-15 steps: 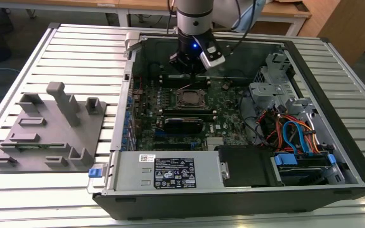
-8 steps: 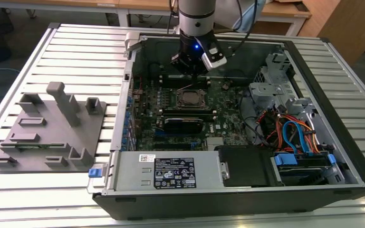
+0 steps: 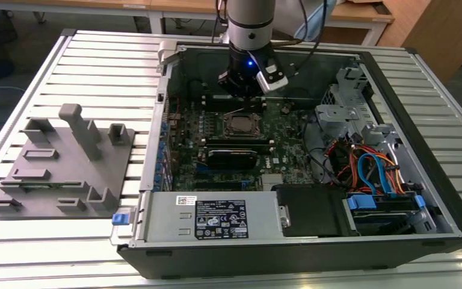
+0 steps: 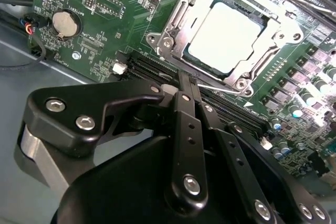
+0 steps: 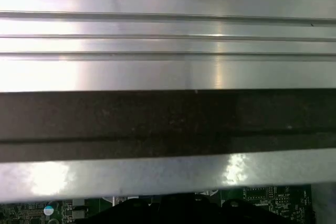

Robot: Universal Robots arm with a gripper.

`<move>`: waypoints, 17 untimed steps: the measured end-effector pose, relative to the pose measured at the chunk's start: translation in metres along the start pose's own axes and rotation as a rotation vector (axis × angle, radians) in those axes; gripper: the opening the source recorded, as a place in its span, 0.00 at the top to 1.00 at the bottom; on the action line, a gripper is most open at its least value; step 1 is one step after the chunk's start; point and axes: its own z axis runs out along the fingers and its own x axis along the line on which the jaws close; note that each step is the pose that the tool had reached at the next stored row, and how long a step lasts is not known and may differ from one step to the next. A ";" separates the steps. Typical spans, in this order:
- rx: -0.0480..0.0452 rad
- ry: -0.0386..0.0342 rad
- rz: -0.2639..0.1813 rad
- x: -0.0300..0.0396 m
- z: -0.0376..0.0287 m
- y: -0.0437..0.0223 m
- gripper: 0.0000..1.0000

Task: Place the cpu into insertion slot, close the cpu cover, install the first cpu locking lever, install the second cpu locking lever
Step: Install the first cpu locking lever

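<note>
On the slatted bench (image 3: 94,66), a grey fixture block (image 3: 58,168) is sitting at the 9 o'clock side of the open computer case (image 3: 423,156). The arm (image 3: 249,24) is reaching straight down into the case, its tool (image 4: 185,82) hanging just at 12 o'clock of the insertion slot (image 3: 240,125). In the second wrist view the tool's fingers (image 4: 181,103) are pressing together, gripping nothing. The cpu (image 4: 227,38) is lying in the slot, with the cpu cover (image 4: 197,9) framing it.

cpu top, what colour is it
Pale silvery grey. The cpu shows best in the second wrist view, framed by the silver cpu cover.
</note>
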 end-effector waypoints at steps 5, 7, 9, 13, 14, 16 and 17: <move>0.0007 0.0002 0.003 -0.0012 0.0016 -0.0001 0.89; 0.0039 0.0003 0.005 -0.0015 0.0022 -0.0001 0.89; 0.0076 0.0004 0.006 -0.0019 0.0026 0.0000 0.89; 0.0113 0.0032 0.016 -0.0023 0.0033 0.0005 0.89; 0.0117 0.0054 0.019 -0.0024 0.0034 0.0006 0.89; 0.0125 0.0112 0.023 -0.0026 0.0037 0.0008 0.89; 0.0129 0.0142 0.024 -0.0028 0.0038 0.0009 0.89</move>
